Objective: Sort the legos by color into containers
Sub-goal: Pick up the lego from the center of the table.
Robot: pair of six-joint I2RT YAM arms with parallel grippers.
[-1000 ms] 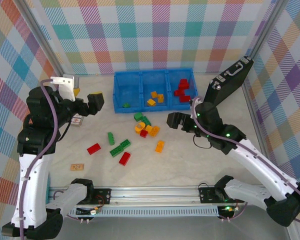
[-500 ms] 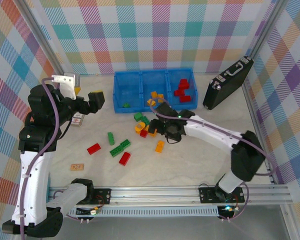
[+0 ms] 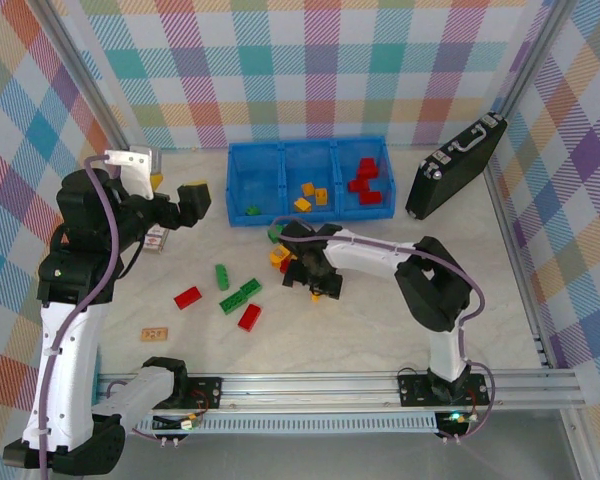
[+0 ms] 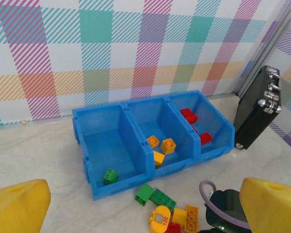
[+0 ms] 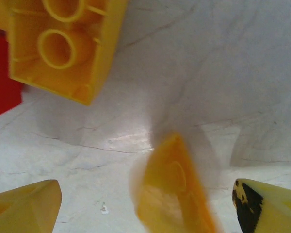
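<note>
The blue tray point(image 3: 283, 147) stands at the back, with three compartments: a green brick point(image 3: 252, 210) in the left one, orange bricks point(image 3: 310, 194) in the middle one, red bricks point(image 3: 364, 180) in the right one. Loose legos lie in front of it in a pile point(image 3: 283, 250). My right gripper point(image 3: 318, 281) is down at the pile's right edge. It is open, and its fingertips point(image 5: 26, 208) stand either side of a blurred orange brick point(image 5: 170, 187) without touching it. My left gripper point(image 3: 192, 200) hangs open and empty, high at the left, looking at the tray point(image 4: 111, 187).
A red brick point(image 3: 187, 297), three green bricks point(image 3: 240, 295) and another red brick point(image 3: 249, 317) lie scattered at front left. A tan tile point(image 3: 155, 334) lies near the rail. A black case point(image 3: 455, 168) leans at the right wall. An upturned yellow brick point(image 5: 63, 43) lies just beyond my right fingers.
My right arm swung left from the table's right side and came down at the pile, its jaws now straddling an orange brick and slightly narrower. The left arm has not moved.
</note>
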